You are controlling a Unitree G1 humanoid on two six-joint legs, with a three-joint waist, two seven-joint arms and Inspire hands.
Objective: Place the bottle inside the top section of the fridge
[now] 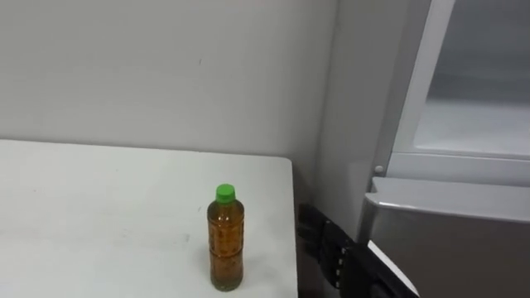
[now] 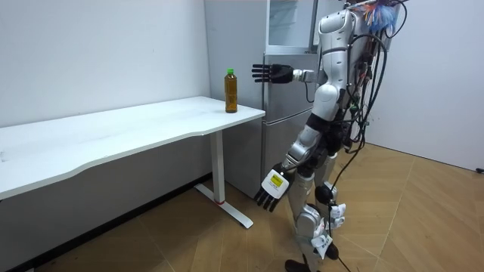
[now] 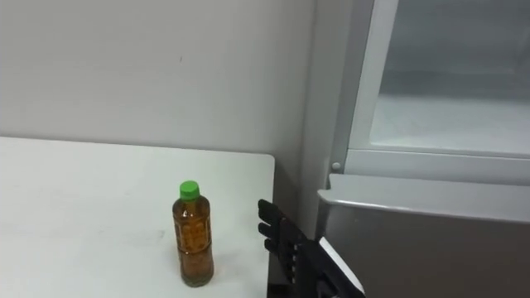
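The right hand, fingers straight and open, hovers just beside the bottle, which stands upright near the counter edge next to the fridge. It should slide in level and wrap the body squarely below the cap, without tipping it. The left hand hangs relaxed by the thigh.
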